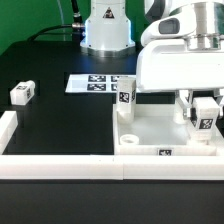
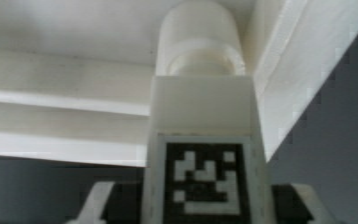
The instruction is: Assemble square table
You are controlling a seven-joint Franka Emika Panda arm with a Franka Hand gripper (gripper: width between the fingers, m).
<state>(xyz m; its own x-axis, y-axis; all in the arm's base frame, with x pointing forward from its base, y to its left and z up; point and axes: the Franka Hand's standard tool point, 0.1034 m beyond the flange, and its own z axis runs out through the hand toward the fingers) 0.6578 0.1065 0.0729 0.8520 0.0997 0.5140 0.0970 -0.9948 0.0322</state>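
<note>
Step in hand: fitting a leg to the tabletop (image 1: 160,135). The tabletop lies rim side up against the near border wall (image 1: 60,165) and is the reference for every position below. The gripper (image 1: 202,110) is clamped on the held leg (image 1: 203,120). In the wrist view the fingers (image 2: 101,206) flank the leg's tagged end on both sides, and its rounded free end points toward the tabletop's raised rim. The held leg hangs roughly upright over the tabletop's part toward the exterior view's right, at the near corner. Whether its lower end already touches a socket there cannot be told, because the contact is hidden. A second leg (image 1: 126,92) stands upright at the tabletop's far corner on the exterior view's left and appears to be fitted. The near socket (image 1: 128,140) on that same side is empty. A loose leg (image 1: 22,93) lies well apart from the tabletop, toward the exterior view's left. The marker board (image 1: 95,82) lies just beyond the tabletop's far edge. By judgement the assembly is in its earlier half, with one leg apparently in place, one in the grip and at least one waiting. The next move calls for opening the grip on the held leg. A tilted entry is likely to jam against the socket wall.
</note>
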